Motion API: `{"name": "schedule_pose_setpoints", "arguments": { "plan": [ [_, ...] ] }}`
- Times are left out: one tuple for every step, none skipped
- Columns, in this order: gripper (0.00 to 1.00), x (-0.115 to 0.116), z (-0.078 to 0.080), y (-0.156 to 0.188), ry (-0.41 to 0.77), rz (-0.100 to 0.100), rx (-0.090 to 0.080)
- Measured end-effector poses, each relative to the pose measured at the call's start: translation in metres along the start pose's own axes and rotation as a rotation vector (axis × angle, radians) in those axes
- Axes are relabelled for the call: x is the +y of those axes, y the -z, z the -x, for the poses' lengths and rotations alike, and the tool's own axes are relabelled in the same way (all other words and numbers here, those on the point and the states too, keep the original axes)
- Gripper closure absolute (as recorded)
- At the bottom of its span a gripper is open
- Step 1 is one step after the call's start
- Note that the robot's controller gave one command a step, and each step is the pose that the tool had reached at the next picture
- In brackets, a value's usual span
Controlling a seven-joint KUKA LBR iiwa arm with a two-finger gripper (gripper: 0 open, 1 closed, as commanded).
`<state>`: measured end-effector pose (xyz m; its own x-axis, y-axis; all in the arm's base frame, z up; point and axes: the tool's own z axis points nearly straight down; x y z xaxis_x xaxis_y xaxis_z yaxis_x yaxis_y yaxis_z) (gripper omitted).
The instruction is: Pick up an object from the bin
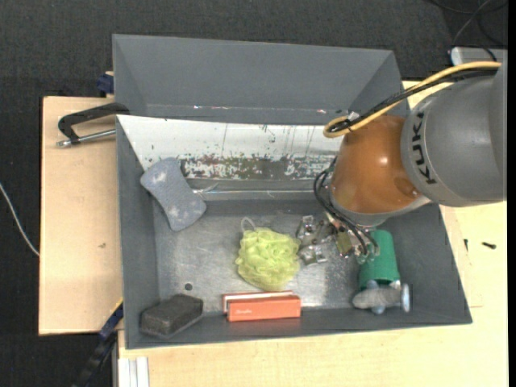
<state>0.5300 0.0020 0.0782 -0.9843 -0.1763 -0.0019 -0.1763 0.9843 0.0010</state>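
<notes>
Grey metal bin (pixel 129 216), five-sided, with its floor open at the middle and loose items spread singly around it. Item 1: yellow-green mesh scrub pouf (pixel 266 260), rounded and crumpled, with a short loop at its top, lying on the floor slightly right of centre. Item 2: green cylinder (pixel 379 260), lying on its side near the right wall, one end pointing toward the front. Item 3: small grey-and-white object (pixel 379 298), just beside the cylinder's front end; its kind cannot be made out. Item 4: orange-red rectangular box (pixel 262 305), lying flat along the front wall, just in front of the pouf. Item 5: dark grey block (pixel 171 314), in the front left corner. Item 6: pale blue-grey sponge (pixel 173 193), tilted against the back left corner, well apart from the rest. Robot: grey arm (pixel 463 143) entering from the right, with an orange cover (pixel 367 172) at the wrist and a yellow cable (pixel 403 99) along it. The gripper (pixel 314 244) is down in the bin between the pouf and the green cylinder, at the pouf's right edge. Whether it touches the pouf, and whether it is released or clenched, cannot be told.
</notes>
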Motion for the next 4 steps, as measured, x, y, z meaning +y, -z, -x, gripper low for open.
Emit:
{"name": "schedule_pose_setpoints", "arguments": {
  "plan": [
    [0.00,0.000,0.000,0.000,0.000,0.000,0.000],
    [0.00,0.000,0.000,0.000,0.000,0.000,0.000],
    [1.00,0.081,0.006,-0.004,0.163,0.002,-0.005],
    [1.00,0.081,0.006,-0.004,0.164,0.002,-0.005]
  ]
}}
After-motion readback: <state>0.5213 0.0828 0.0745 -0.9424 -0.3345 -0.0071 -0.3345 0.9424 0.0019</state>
